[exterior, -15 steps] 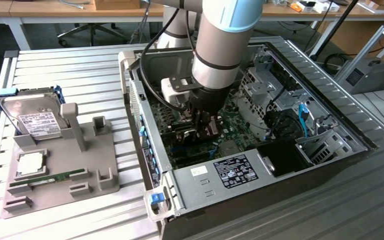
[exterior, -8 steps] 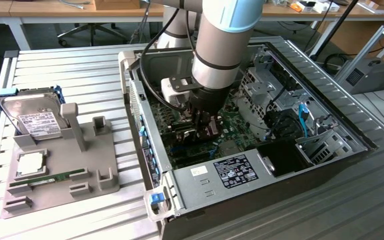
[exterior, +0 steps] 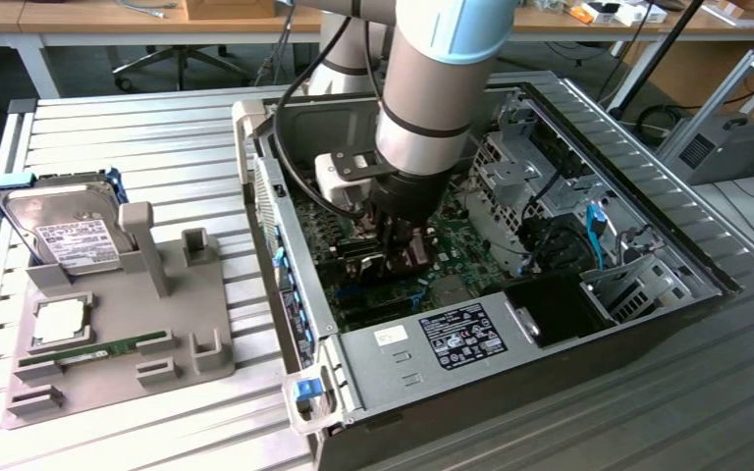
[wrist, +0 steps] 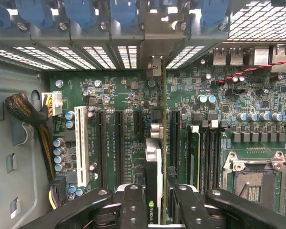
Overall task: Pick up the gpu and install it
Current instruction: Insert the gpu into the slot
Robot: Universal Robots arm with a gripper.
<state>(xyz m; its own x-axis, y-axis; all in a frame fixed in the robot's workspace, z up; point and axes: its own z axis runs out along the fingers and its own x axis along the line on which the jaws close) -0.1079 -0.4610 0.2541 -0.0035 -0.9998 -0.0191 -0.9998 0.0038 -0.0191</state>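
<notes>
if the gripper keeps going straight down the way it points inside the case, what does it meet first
Most likely the motherboard: the gripper is shut on the gpu, held edge-on above the expansion slots. The card's lower edge would touch there first, though the exact slot is hard to tell.

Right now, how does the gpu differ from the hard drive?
The gpu stands on edge inside the computer case, held between the fingers of the hand over the motherboard; the hard drive leans in the grey stand outside the case. The gpu is a thin card seen edge-on; the hard drive is a boxy silver block with a white label. Both stand upright rather than lying flat.
</notes>
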